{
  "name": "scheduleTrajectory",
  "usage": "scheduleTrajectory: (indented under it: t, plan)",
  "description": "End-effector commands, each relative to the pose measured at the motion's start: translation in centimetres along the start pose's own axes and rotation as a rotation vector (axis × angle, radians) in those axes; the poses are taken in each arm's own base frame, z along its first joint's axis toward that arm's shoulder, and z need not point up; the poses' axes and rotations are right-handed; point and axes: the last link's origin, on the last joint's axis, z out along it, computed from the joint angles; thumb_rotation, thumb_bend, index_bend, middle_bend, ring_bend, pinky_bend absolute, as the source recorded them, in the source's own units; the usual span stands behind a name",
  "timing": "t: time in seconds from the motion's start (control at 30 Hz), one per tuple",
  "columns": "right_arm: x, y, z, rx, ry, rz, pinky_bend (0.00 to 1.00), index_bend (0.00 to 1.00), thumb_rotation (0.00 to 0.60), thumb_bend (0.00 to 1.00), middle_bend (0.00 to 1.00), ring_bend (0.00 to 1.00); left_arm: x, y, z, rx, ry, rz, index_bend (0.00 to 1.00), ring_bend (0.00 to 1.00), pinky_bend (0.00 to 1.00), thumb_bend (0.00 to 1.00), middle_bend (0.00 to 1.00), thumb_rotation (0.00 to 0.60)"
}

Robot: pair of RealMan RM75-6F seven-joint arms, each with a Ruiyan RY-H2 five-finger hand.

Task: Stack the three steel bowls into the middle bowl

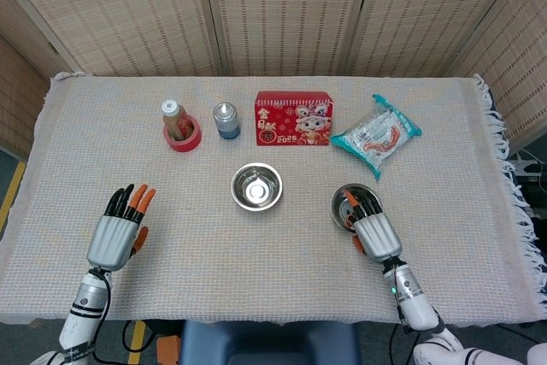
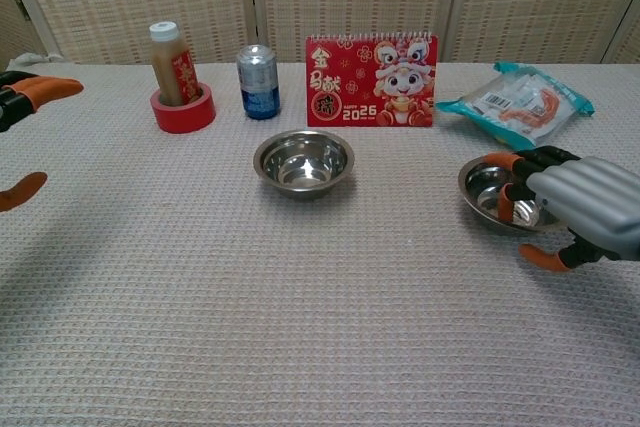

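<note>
Two steel bowls are in sight, and the third does not show on its own. The middle bowl (image 1: 256, 187) (image 2: 303, 161) stands alone at the table's centre; I cannot tell whether another is nested in it. My right hand (image 1: 374, 232) (image 2: 585, 209) is at the near right side of the right bowl (image 1: 363, 189) (image 2: 485, 182). Its fingers reach over the rim into the bowl, and its thumb stays outside, apart from the rim. The bowl rests on the cloth. My left hand (image 1: 115, 235) (image 2: 25, 97) hovers far left with its fingers spread, holding nothing.
Along the back stand a bottle (image 1: 173, 119) inside a red tape roll (image 1: 183, 139), a small can (image 1: 226, 120), a red 2026 calendar (image 1: 293, 118) and a snack packet (image 1: 376, 136). The cloth's fringed edge runs down the right side.
</note>
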Motion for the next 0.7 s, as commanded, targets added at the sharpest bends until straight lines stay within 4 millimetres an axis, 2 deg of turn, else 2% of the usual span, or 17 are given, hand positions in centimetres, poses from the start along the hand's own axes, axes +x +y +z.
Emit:
scheduleTrajectory:
  t: [0.03, 0.13, 0.43, 0.57, 0.7]
  plan:
    - [-0.3, -0.8, 1.0, 0.006, 0.011, 0.008, 0.0, 0.58, 0.6, 0.34, 0.0, 0.0, 0.3, -1.0, -0.2, 0.021, 0.007, -0.001, 0.0, 0.0, 0.11, 0.43, 0.0, 0.6]
    - [-0.3, -1.4, 1.0, 0.014, 0.04, 0.018, 0.0, 0.63, 0.6, 0.38, 0.0, 0.0, 0.8, -1.8, -0.5, 0.037, 0.021, -0.006, 0.0, 0.0, 0.11, 0.43, 0.0, 0.6]
    - [2.4, -3.7, 1.3, 0.067, 0.18, 0.032, 0.0, 0.65, 0.6, 0.39, 0.01, 0.0, 1.5, -3.1, -1.1, 0.069, 0.044, -0.015, 0.0, 0.0, 0.11, 0.43, 0.0, 0.6]
    - [4.6, -5.9, 2.9, 0.115, 0.244, 0.048, 0.0, 0.65, 0.6, 0.39, 0.01, 0.0, 1.9, -3.8, -1.4, 0.085, 0.049, -0.016, 0.0, 0.0, 0.11, 0.43, 0.0, 0.6]
    - [6.2, -8.3, 5.6, 0.151, 0.263, 0.059, 0.0, 0.64, 0.6, 0.39, 0.01, 0.0, 2.2, -4.3, -1.3, 0.099, 0.05, -0.018, 0.0, 0.0, 0.11, 0.44, 0.0, 0.6]
